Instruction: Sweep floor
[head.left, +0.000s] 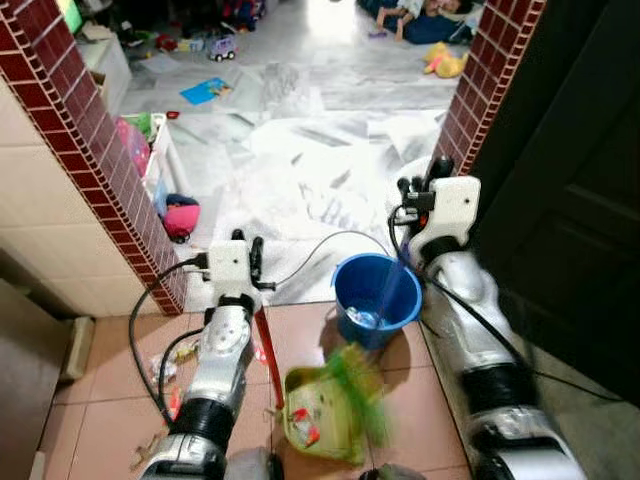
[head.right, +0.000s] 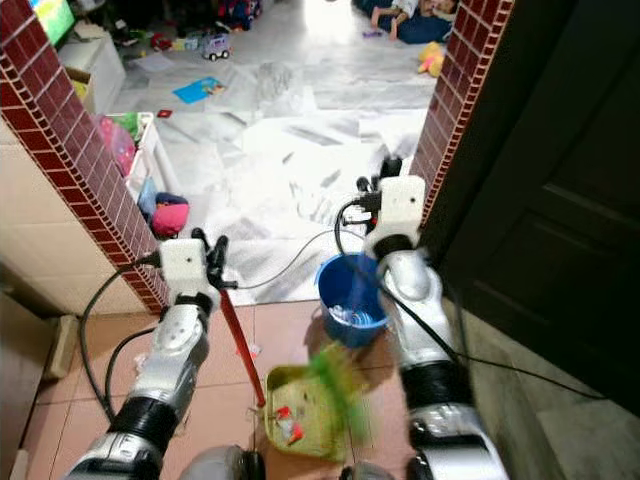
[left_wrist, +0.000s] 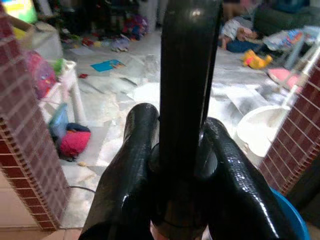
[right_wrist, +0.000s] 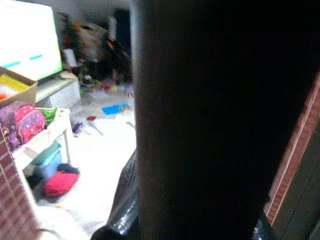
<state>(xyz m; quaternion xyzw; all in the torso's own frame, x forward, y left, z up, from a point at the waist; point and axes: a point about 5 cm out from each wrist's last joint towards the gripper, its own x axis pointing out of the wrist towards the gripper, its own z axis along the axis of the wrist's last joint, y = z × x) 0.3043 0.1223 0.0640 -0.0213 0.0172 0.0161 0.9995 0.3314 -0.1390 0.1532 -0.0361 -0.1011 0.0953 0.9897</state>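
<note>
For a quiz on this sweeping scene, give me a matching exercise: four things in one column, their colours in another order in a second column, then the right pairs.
Things:
1. bucket
2. dustpan
3. dustpan handle
4. book on the far floor

Colours:
A. red
B. light blue
C. deep blue
D. yellow-green

Pairs: 1-C, 2-D, 3-A, 4-B.

The left gripper is shut on the dustpan handle, and the bucket stands on the tiles just beyond the dustpan.
</note>
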